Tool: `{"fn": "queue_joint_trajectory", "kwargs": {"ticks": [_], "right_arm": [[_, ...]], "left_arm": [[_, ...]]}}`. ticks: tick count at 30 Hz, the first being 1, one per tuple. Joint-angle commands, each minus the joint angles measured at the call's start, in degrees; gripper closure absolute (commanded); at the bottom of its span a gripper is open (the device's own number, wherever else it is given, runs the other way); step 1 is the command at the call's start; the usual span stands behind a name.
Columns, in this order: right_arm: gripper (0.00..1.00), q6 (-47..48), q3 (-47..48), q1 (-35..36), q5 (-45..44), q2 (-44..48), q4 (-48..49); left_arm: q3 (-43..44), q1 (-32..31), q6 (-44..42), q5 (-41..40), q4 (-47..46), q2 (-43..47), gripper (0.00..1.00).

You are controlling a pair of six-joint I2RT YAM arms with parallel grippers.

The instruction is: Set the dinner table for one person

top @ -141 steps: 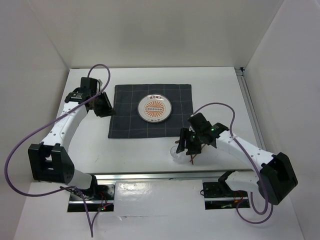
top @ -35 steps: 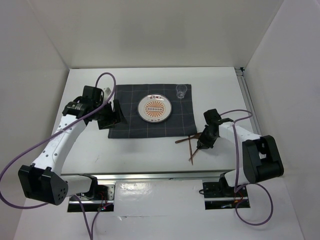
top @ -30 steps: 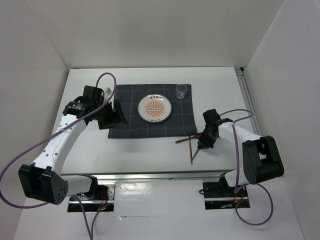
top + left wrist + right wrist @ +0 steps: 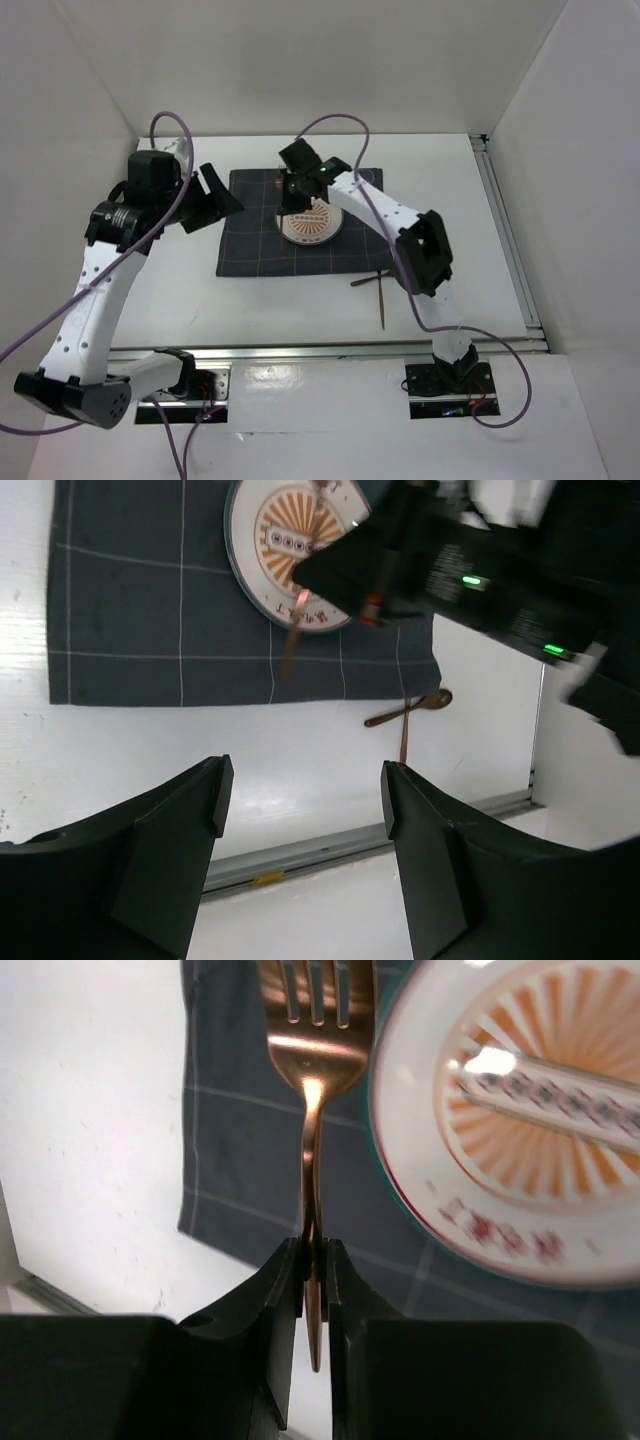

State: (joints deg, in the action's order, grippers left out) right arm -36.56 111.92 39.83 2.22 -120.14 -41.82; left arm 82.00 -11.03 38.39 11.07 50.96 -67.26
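Observation:
My right gripper (image 4: 315,1245) is shut on the handle of a copper fork (image 4: 317,1050), with the tines pointing away from it. It hangs above the dark grey checked mat (image 4: 240,1150), beside the left rim of the patterned plate (image 4: 520,1130). From above, the right gripper (image 4: 295,195) reaches across the plate (image 4: 318,228). The left wrist view shows the fork (image 4: 293,640) dangling over the plate's rim. My left gripper (image 4: 300,790) is open and empty, raised over the white dinner table (image 4: 180,290) left of the mat (image 4: 255,245).
A copper spoon (image 4: 410,708) and a thin copper utensil (image 4: 384,300) lie crossed on the tabletop off the mat's near right corner. A metal rail (image 4: 350,347) runs along the near edge. White walls enclose the table on three sides.
The right arm has swung from the cutlery at the near right to over the plate, carrying the fork. The left arm has lifted up.

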Motion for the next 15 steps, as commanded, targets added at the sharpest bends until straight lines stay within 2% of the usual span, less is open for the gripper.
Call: {"fn": "queue_joint_trajectory", "kwargs": {"ticks": [1, 3, 5, 15], "right_arm": [[1.00, 0.0, 11.9, 1.4, 3.5, -8.6, 1.7], [1.00, -0.6, 18.8, 1.9, 4.4, -12.6, 1.7], [1.00, -2.7, 21.4, 1.9, 4.9, -16.9, 2.4], [1.00, -8.3, 24.2, 1.9, 10.3, -25.5, 9.1]], "left_arm": [[3.2, 0.2, 4.0, -5.6, 0.4, 3.4, 0.22], [3.9, 0.2, 3.4, -6.2, 1.2, 3.4, 0.22], [3.3, 0.2, 2.8, -6.9, 1.8, 4.0, 0.22], [-1.7, 0.2, 2.8, -2.3, 0.0, 5.1, 0.22]]}}
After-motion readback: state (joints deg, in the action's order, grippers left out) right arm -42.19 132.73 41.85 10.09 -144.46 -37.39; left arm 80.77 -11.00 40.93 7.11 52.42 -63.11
